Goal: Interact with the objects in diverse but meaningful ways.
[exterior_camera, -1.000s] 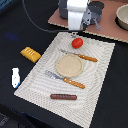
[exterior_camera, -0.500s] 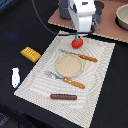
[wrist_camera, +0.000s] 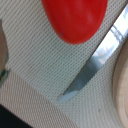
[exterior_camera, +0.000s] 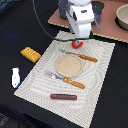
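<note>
While the gripper hangs over the tomato near the placemat's far edge, you should center on it and descend straight, clear of the knife just beside it. Whether the fingers are spread or already pinching, I cannot tell.

The desk is seen obliquely from above in the exterior view. A close, downward wrist view is given. The tomato and knife blade are shared by both.

Glossy smooth tomato, shiny metal knife blade, woven placemat.
</note>
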### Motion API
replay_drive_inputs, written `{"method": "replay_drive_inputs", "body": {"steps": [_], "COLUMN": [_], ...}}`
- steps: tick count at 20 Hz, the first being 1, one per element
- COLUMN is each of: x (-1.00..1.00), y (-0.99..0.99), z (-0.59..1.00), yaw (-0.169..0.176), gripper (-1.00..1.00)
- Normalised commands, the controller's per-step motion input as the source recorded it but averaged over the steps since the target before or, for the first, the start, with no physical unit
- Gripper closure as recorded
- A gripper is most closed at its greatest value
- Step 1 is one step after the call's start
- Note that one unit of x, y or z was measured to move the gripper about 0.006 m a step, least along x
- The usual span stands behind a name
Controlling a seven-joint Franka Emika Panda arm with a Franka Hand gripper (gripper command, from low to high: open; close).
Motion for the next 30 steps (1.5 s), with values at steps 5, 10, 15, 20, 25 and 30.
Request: {"method": "replay_drive_inputs", "body": {"steps": [5,10,15,20,25,30], "x": [0.37,0.2,0.02,0.04,0.23,0.37], "y": [0.19,0.17,0.06,0.0,0.05,0.08], "z": [-0.06,0.0,-0.13,-0.19,-0.05,0.0], "yaw": [0.039,0.085,0.12,0.112,0.042,0.015], "gripper": [-1.0,-1.0,-1.0,-1.0,-1.0,1.0]}}
